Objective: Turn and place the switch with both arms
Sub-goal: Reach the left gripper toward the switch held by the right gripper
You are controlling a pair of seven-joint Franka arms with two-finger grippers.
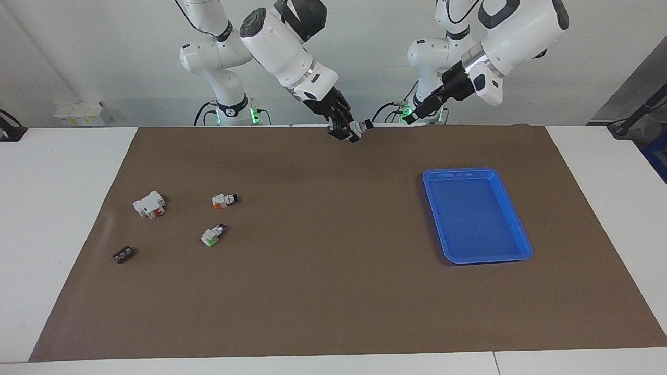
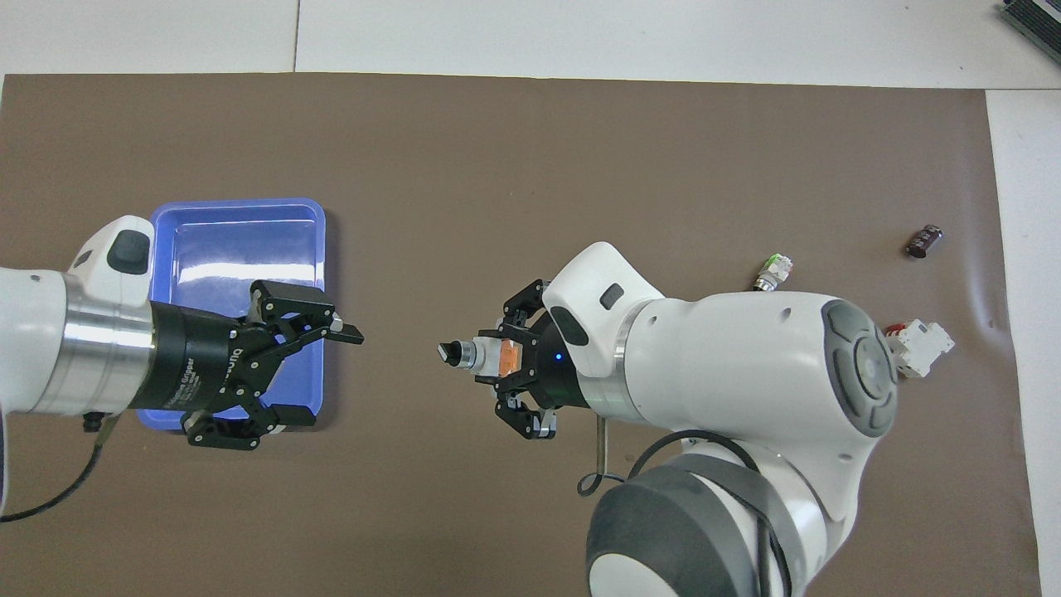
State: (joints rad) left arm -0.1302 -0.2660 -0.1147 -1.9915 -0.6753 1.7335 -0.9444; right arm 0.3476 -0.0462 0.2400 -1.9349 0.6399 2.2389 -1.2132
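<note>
My right gripper (image 1: pixel 343 130) is shut on the switch (image 1: pixel 358 126), a small white switch with an orange block. It holds it level in the air over the brown mat, near the robots' edge. In the overhead view the right gripper (image 2: pixel 508 366) grips the orange part, and the switch's (image 2: pixel 474 355) black, silver-ringed knob points toward my left gripper (image 2: pixel 327 377). My left gripper (image 1: pixel 415 115) is open and empty, raised, facing the knob with a gap between them. Seen from above, it hangs over the blue tray's corner.
A blue tray (image 1: pixel 477 172) lies toward the left arm's end. Toward the right arm's end lie a second orange-blocked switch (image 1: pixel 224 200), a green-blocked switch (image 1: pixel 211 236), a larger white block with red marks (image 1: pixel 149 204) and a small dark part (image 1: pixel 123 254).
</note>
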